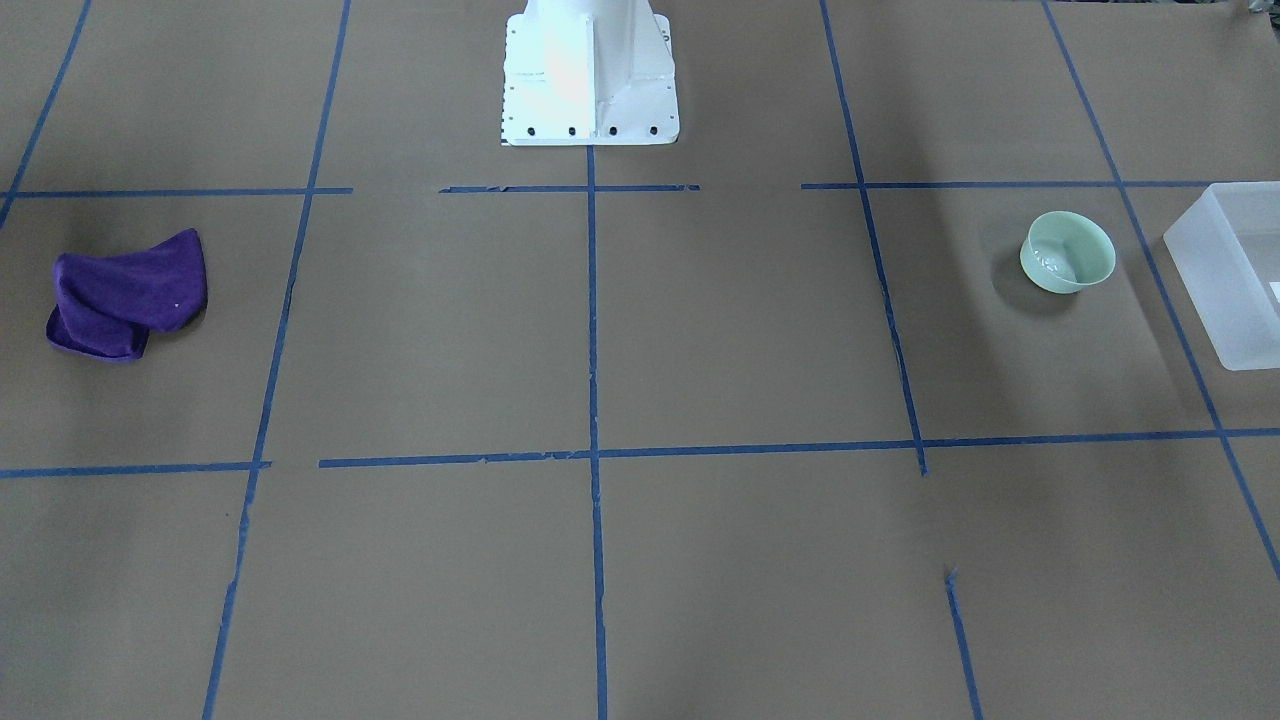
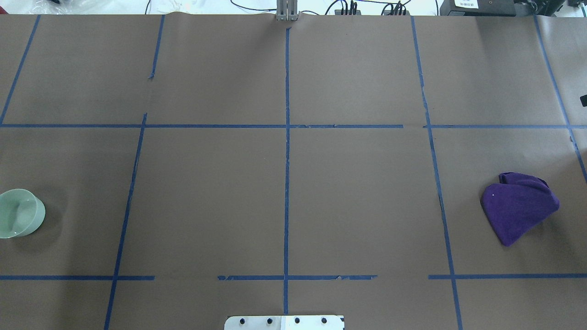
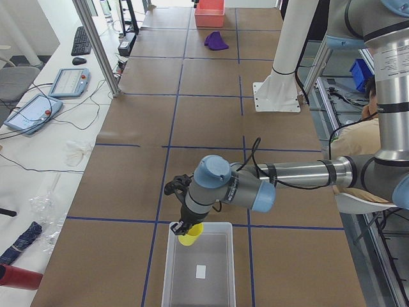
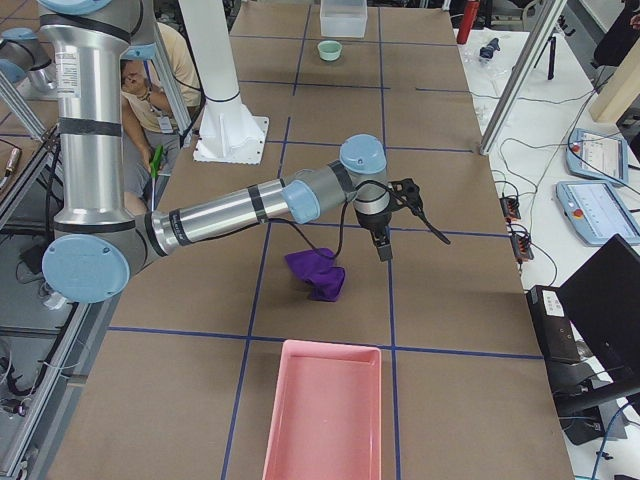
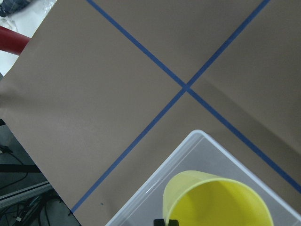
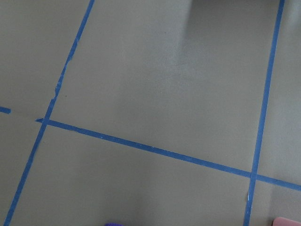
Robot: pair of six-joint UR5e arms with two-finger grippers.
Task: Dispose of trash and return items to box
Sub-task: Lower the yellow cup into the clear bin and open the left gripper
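The yellow cup (image 3: 190, 235) hangs in my left gripper (image 3: 182, 227) over the near-robot end of the frosted white box (image 3: 167, 268). In the left wrist view the cup (image 5: 216, 200) fills the bottom edge, mouth toward the camera, above the box's corner (image 5: 155, 176), with a dark fingertip (image 5: 167, 222) on its rim. My right gripper (image 4: 383, 245) hovers beside and above the purple cloth (image 4: 318, 272); I cannot tell if it is open. The pale green bowl (image 1: 1067, 251) stands upright next to the box (image 1: 1215, 280).
A pink tray (image 4: 322, 410) lies at the table's right end, beyond the cloth (image 2: 518, 206). The bowl (image 2: 18, 213) sits at the left edge of the overhead view. The white robot base (image 1: 590, 75) stands at the table's middle back. Blue tape lines grid the brown table.
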